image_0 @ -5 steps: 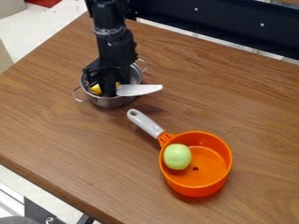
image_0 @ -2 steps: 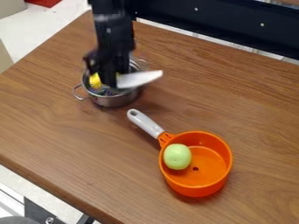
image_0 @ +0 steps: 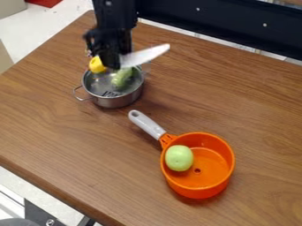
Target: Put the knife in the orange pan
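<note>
Claw (image_0: 113,63) was clamped on the knife (image_0: 144,55), above the pot (image_0: 115,101) — height probably meant to clear it before the carry to the pan (image_0: 211,164).

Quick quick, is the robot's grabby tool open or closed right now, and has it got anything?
Tool: closed, holding the knife over the silver pot.

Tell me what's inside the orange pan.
A round, pale green object sits in the orange pan, toward its left side. Beside it, the pan's floor has a small dark spot. The floor directly beneath the object is covered, so what is there can't be seen.
</note>
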{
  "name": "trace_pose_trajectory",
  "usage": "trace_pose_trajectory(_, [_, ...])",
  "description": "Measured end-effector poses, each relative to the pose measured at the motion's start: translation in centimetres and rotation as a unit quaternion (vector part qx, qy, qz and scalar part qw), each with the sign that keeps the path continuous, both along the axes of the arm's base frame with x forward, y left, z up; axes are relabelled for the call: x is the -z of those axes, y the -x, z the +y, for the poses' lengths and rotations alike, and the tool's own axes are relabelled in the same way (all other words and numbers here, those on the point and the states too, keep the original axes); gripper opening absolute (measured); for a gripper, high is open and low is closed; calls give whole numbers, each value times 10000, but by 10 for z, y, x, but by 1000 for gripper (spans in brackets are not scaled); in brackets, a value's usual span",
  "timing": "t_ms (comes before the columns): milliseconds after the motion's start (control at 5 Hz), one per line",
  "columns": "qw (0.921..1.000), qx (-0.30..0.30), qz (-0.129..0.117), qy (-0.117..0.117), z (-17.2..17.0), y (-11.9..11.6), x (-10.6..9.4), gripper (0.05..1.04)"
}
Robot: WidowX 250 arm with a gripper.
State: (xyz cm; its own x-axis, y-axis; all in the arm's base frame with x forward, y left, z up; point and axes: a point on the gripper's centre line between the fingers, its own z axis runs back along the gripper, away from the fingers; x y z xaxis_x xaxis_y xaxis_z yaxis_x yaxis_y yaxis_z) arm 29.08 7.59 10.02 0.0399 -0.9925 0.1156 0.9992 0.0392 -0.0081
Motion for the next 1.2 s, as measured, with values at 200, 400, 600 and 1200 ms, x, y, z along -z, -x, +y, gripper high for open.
trace_pose_trajectory(200, [9999, -13, 149, 24, -19, 7, -12, 320])
trace_pose_trajectory(400, [9992, -49, 346, 185, -43, 15, -15, 320])
trace_pose_trajectory(600, [9984, -140, 440, 335, -68, 29, -18, 320])
trace_pose_trajectory(1200, [9971, -144, 733, 168, -145, 66, 6, 320])
